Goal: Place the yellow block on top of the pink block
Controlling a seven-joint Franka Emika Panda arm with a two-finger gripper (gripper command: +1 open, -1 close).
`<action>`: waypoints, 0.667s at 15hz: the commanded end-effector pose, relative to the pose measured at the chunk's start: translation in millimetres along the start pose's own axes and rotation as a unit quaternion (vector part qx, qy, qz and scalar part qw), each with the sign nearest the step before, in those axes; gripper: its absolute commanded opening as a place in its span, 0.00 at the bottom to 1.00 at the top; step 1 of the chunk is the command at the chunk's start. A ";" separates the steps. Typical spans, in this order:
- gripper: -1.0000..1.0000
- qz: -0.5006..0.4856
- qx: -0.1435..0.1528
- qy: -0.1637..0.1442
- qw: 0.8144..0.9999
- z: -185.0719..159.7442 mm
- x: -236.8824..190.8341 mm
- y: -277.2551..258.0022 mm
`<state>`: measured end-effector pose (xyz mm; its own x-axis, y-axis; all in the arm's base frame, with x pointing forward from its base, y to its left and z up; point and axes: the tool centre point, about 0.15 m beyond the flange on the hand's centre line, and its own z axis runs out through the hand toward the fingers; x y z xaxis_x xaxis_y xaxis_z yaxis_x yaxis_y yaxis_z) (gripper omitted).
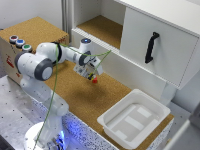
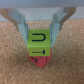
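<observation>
In the wrist view the yellow block [image 2: 39, 43], lime-yellow with a dark mark on its face, sits between my two fingers [image 2: 24, 25]. Directly under it is the pink block [image 2: 39, 60], lying on the cork surface; the two blocks touch or nearly touch. My gripper [image 2: 39, 35] is shut on the yellow block's sides. In the exterior view my gripper [image 1: 92, 74] hangs over the cork table's middle, with the pink block [image 1: 94, 80] just below the fingertips. The yellow block [image 1: 93, 76] shows there only as a small speck.
A white tray [image 1: 161, 111] stands on the table at the exterior view's right. A white cabinet with a black handle [image 1: 151, 47] and an open shelf [image 1: 102, 27] stand behind. A box with round buttons [image 1: 20, 43] is at the left.
</observation>
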<state>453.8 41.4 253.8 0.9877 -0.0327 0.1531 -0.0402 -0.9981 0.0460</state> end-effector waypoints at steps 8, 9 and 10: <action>0.00 0.032 -0.024 -0.049 0.998 17.9 7.5 4.3; 0.00 0.033 -0.021 -0.046 0.998 15.1 4.7 4.4; 0.00 0.030 -0.021 -0.045 0.998 14.5 3.0 3.4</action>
<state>467.1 38.5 242.1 0.9931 -0.0880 0.0770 -0.0914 -0.9950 0.0414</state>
